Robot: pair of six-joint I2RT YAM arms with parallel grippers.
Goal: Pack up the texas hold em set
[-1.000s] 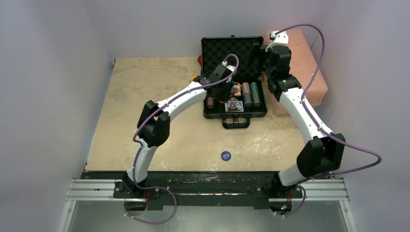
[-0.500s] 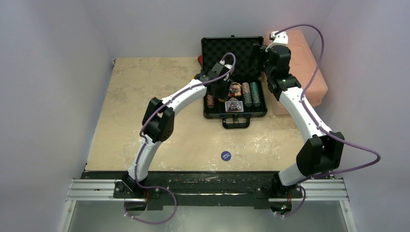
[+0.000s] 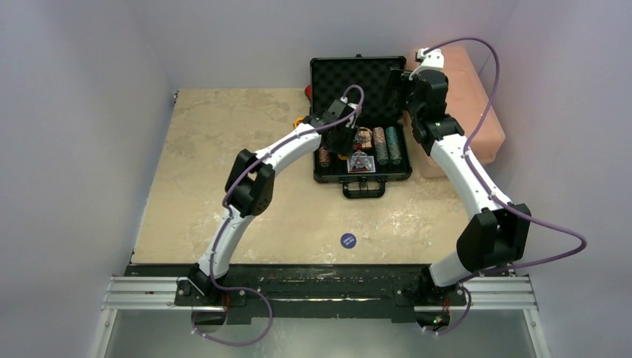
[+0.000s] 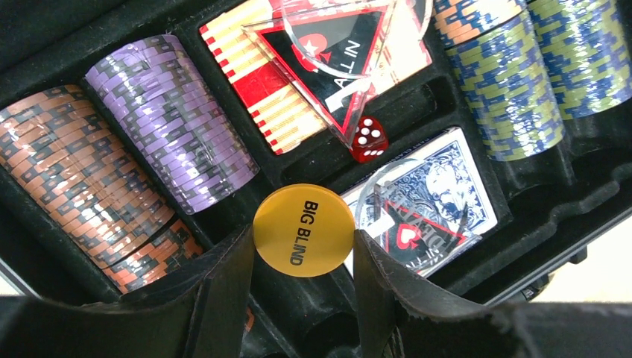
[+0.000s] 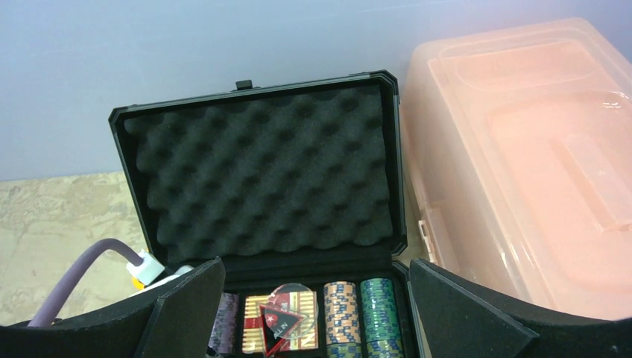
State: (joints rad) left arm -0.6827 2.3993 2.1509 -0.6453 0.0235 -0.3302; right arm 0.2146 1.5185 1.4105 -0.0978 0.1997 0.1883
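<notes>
The black briefcase [image 3: 325, 173] lies open at the table's back, foam-lined lid [image 5: 261, 171] upright. Inside are chip stacks [image 4: 175, 119], a red card deck [image 4: 261, 89], a blue card deck [image 4: 454, 186] and a red die [image 4: 369, 139]. My left gripper [image 4: 304, 246] is shut on the yellow round "BIG BLIND" button [image 4: 304, 230], holding it by its edges over the case's near compartments. In the top view the left gripper [image 3: 344, 145] is above the case's left half. My right gripper [image 5: 317, 313] is open and empty, raised above the case's right edge. The blue round button [image 3: 348, 240] lies on the table.
A pink plastic box [image 3: 477, 112] stands right of the case, also in the right wrist view [image 5: 536, 149]. A yellow and a red object [image 3: 299, 119] peek out left of the case behind the left arm. The case's handle [image 3: 364, 189] faces the arms.
My left arm has moved lower, bringing the yellow button down over the case's inside. The right arm has barely moved.
</notes>
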